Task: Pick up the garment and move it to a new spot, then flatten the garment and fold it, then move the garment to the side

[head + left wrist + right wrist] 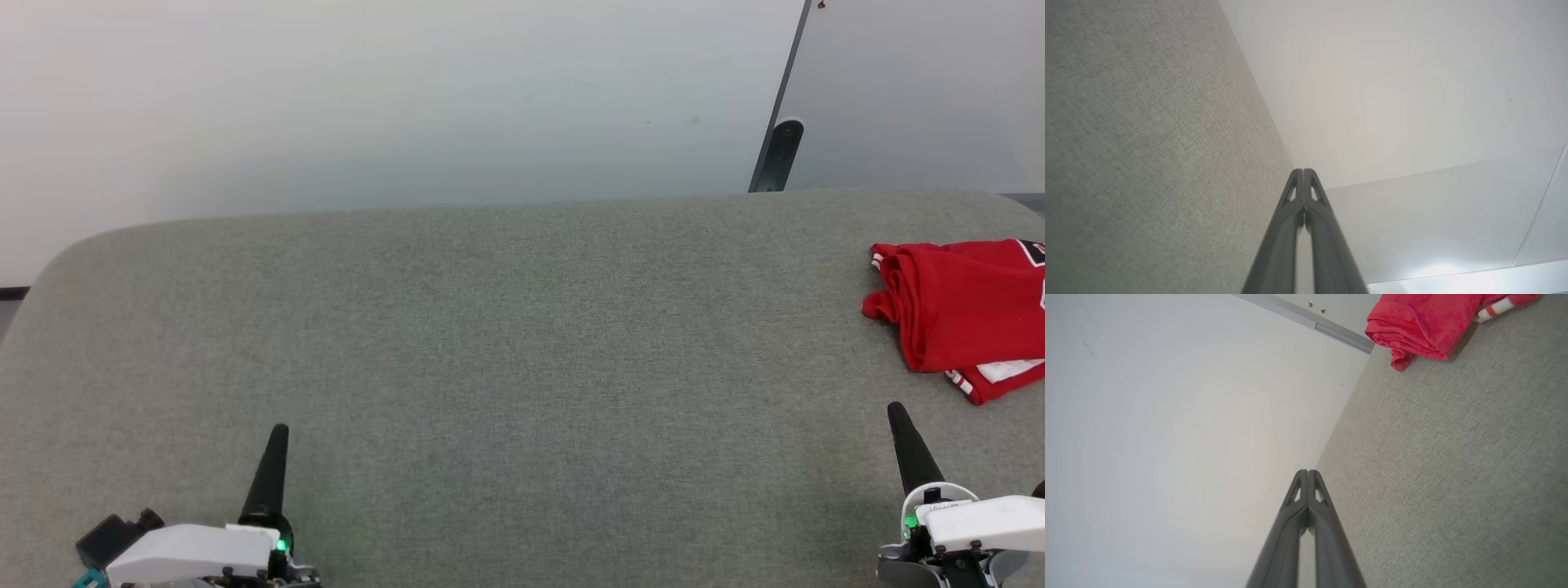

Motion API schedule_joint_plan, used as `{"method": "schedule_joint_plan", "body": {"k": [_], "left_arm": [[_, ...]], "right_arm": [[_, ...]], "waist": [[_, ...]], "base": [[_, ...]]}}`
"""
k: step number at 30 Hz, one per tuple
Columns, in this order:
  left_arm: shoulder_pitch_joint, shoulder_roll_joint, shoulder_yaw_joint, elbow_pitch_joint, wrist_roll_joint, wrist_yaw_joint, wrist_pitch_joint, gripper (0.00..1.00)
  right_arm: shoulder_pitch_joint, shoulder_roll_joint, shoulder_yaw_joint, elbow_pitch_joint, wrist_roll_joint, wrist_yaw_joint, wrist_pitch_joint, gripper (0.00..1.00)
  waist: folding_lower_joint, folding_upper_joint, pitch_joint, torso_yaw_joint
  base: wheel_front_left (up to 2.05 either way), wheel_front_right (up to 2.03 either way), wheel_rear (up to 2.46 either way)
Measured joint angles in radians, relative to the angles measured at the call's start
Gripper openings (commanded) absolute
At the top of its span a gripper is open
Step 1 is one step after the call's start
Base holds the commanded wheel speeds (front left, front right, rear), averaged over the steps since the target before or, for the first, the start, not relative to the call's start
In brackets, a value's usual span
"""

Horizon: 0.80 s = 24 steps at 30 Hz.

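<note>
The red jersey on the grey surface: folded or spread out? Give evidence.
Folded. The jersey lies in stacked red layers, a white sleeve peeking from beneath, on the grey surface.

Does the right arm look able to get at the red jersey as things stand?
Probably yes: the jersey lies on the grey surface just beyond the right pincer, nothing between them; its jaws are shut.

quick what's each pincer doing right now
left pincer: closed, holding nothing
right pincer: closed, holding nothing, clear of the garment
</note>
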<state>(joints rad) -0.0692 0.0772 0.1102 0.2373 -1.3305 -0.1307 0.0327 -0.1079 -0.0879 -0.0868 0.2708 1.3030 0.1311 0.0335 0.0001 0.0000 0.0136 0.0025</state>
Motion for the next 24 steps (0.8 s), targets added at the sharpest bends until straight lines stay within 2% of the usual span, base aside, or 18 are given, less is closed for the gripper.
{"method": "schedule_joint_plan", "body": {"k": [24], "left_arm": [[-0.022,-0.015,0.001,0.004,-0.168,0.000,0.048,0.00]], "right_arm": [[0.000,0.024,-0.014,-0.016,0.184,0.000,0.048,0.00]], "waist": [[-0.0001,0.0000,-0.006,-0.001]], "base": [[0.00,0.00,0.00]]}}
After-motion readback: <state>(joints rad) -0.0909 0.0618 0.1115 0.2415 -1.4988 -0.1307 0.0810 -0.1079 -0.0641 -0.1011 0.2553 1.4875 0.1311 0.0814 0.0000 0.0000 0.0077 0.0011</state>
